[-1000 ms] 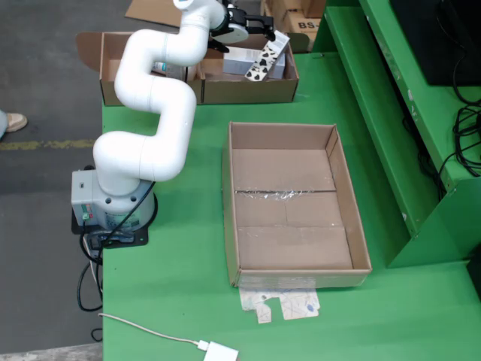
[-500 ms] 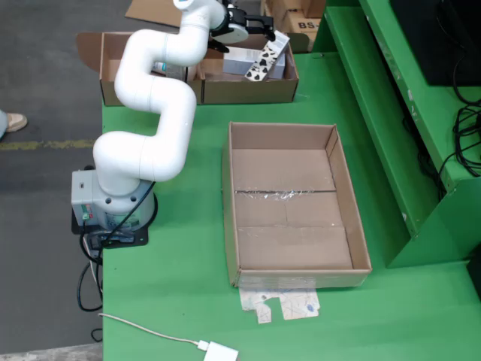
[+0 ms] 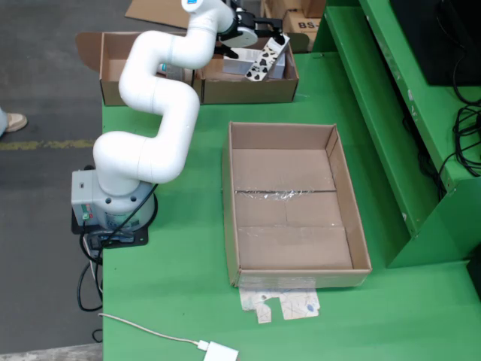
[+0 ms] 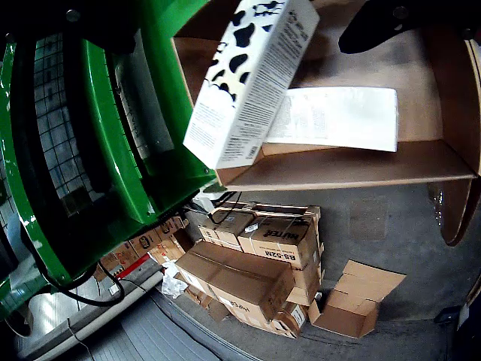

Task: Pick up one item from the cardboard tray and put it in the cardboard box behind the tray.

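green table (image 3: 188,286), grey floor (image 3: 45,90), stacked cartons (image 4: 255,263)

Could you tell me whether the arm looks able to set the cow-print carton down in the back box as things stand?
No need, it is already in there. The gripper is open and the carton leans in the open-topped box. A white packet already lies inside, but bare floor shows beside it.

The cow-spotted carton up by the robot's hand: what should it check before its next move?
1. Carton in the back box: ok.
2. End effector holding the carton: not ok, the gripper is open.
3. Carton upright: not ok, it is tilted.
4. Space in the box under it: cannot tell, a white box already lies there.
5. Tray has nothing left in it: ok.
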Available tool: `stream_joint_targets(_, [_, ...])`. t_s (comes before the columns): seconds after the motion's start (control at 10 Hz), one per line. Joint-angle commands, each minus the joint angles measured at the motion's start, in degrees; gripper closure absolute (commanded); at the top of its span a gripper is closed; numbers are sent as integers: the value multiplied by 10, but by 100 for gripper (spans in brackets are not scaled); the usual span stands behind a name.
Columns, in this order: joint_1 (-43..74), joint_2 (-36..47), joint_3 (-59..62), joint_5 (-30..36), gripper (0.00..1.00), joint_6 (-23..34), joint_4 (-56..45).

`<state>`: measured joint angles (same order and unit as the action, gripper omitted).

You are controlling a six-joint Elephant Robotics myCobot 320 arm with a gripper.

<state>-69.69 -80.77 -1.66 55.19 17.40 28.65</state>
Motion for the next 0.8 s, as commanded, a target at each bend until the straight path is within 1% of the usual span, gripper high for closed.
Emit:
stream_joint_targets(0.0, [42,50,17,-6,0,-13,7])
stream_joint_targets(0.2, [42,50,17,-6,0,-19,7])
stream_joint_targets(0.3, [103,73,17,-6,0,-38,7])
stream_joint_targets(0.4, [125,78,17,-6,0,-48,7])
stream_joint_targets(0.6, [167,85,17,-6,0,-90,7])
stream_joint_targets(0.7, [167,85,17,-6,0,-96,7])
